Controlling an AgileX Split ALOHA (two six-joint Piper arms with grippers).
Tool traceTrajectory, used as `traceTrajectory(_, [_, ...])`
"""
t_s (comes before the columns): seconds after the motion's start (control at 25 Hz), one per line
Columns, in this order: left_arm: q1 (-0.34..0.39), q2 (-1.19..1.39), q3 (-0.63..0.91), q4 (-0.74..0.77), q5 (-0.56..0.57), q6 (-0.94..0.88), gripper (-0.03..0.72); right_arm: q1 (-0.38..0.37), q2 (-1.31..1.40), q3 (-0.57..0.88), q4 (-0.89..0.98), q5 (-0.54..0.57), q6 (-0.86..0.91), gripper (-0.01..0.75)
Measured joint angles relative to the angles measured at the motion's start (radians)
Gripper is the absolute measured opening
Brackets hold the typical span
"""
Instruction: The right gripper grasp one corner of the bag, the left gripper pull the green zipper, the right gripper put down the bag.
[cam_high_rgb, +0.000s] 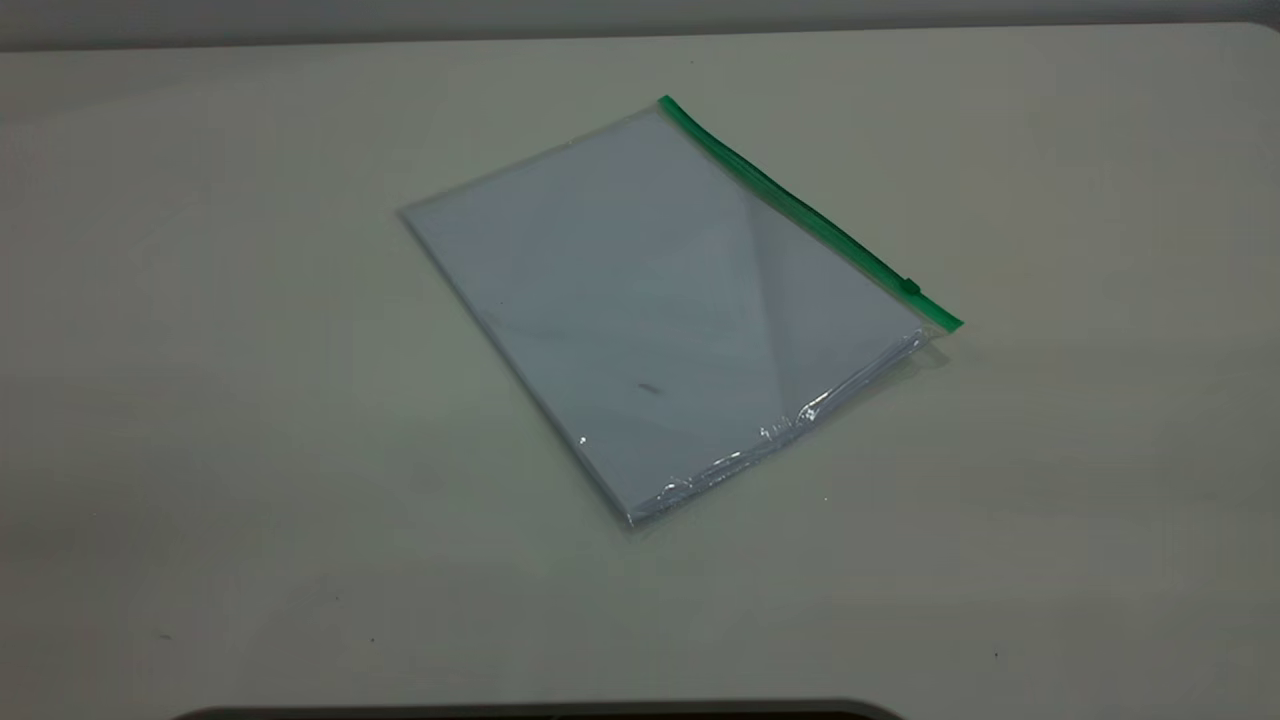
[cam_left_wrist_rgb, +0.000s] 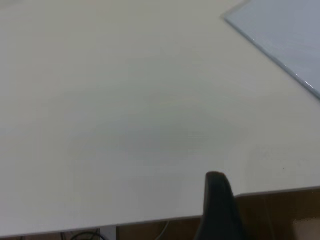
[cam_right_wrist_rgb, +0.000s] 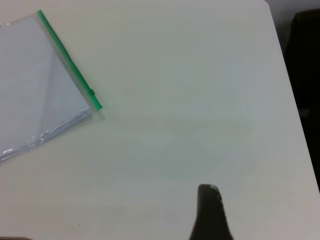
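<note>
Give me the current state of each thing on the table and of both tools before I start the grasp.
bag: lying flat on the table, white sheets inside, nothing holding it.
green zipper: slider sits near the strip's end closer to the camera in the exterior view; open or shut cannot be told.
left tool: one finger in its wrist view, above the table edge, away from the bag.
right tool: one finger in view, above bare table, away from the bag.

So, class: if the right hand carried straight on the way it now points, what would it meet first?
Probably only the bare pale tabletop. The one visible finger of the right hand aims past the clear plastic bag, which lies off to one side; depth is unclear.
</note>
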Motion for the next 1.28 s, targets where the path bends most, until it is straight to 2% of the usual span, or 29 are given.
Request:
traceTrajectory(0.84, [0.000,0.000,0.000,0.000,0.000,-0.001,0.560,0.000,0.000,0.000,0.000,0.000,0.000,0.578])
traceTrajectory(1.04, [0.000,0.000,-0.001,0.006,-0.003,-0.058,0.560,0.000,0.000,0.000,0.018,-0.003,0.000,0.578])
traceTrajectory(1.28, [0.000,0.137,-0.103,0.016,-0.069,-0.065,0.560,0.000,0.047,-0.060,0.099,-0.022,0.023,0.578])
